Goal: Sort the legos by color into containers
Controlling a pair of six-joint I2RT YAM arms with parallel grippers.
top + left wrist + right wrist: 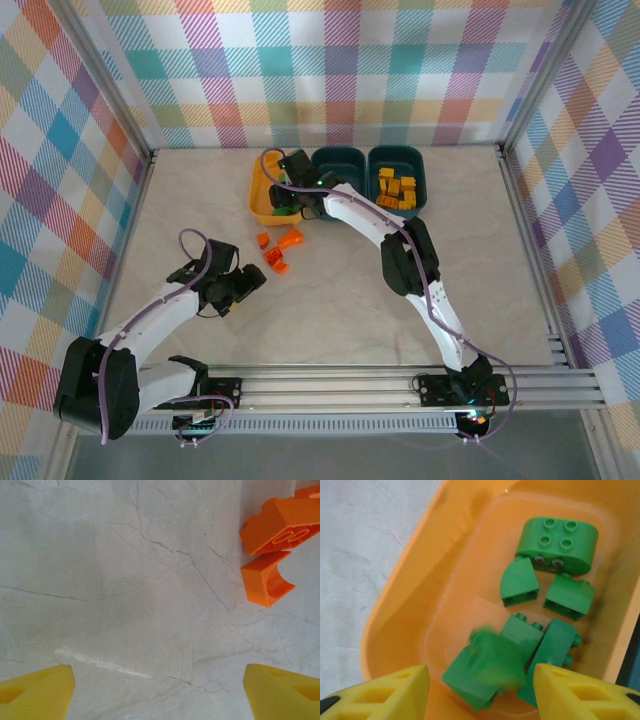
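Yellow fingertips (35, 690) sit at 7 and 5 o'clock in my left wrist view. The left jaws are spread wide, holding nothing, with bare stone between them. Two orange legos (280, 522) lie at 2 o'clock there, a studded block and just under it an arched piece (265, 580), both clear of the fingers. From the top view the left arm (160, 310) angles in from 7 o'clock, and the orange legos (277, 260) are loose on the worktop at about 2 o'clock from its tip.

The right arm (400, 250) stretches from its base at 5 o'clock to the far edge. The right jaws hang over the yellow-orange tub (400, 595), their fingertips (585, 692) well apart and gripping nothing. A blurred green piece (495, 657) shows between them; I cannot tell whether it rests on the pile.

The worktop (350, 320) is pale marble-look stone with fine veins. A metal rail (340, 385) runs along the near edge, and plaid walls (330, 70) in many colours close the other sides.

The three tubs stand in a row at 12 o'clock, side by side. The yellow-orange tub (258, 195) at the 9 o'clock end holds green legos (557, 542): a rounded four-stud block, a curved piece and several small studded bricks. The middle teal tub (340, 160) is partly covered by the arm, so I cannot tell its contents. The end teal tub (418, 175) at 3 o'clock holds yellow legos (396, 190).
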